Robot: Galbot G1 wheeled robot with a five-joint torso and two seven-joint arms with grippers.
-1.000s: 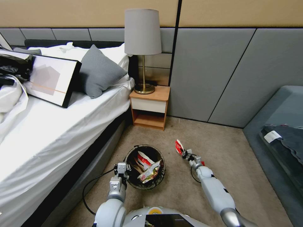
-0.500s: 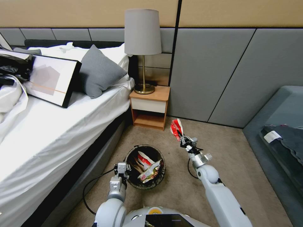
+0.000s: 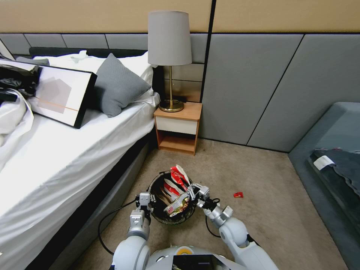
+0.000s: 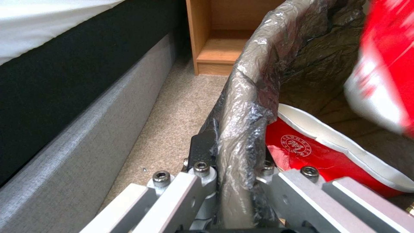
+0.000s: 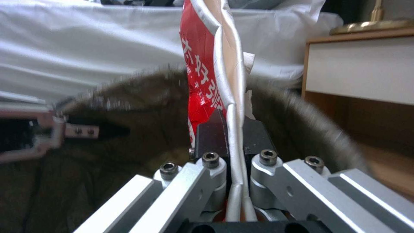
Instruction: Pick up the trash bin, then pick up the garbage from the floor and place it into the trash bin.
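My left fingers (image 3: 144,200) pinch the bin (image 3: 159,214) rim, holding it by the bed (image 3: 56,168). My right fingers (image 3: 192,190) pinch a wrapper (image 3: 178,176) upright over the bin's far-right rim, opening directly below.

The trash bin (image 3: 171,198) is held up off the floor (image 3: 262,210) just before the robot, beside the bed (image 3: 56,157) that lies to its left. The left end effector (image 3: 145,200) sits at the bin's left rim, its jaws closed over the liner (image 4: 245,106). The right end effector (image 3: 193,190) is at the bin's right rim, pinching a wrapper (image 3: 178,175) that rises over the opening (more wrappers (image 3: 176,204) lie inside). Behind the bin, against the wall, is a nightstand (image 3: 178,125) with a lamp (image 3: 170,56) on it. A small scrap (image 3: 238,194) lies on the floor right of the bin, apart from it. A sofa (image 3: 330,157) is at the far right.
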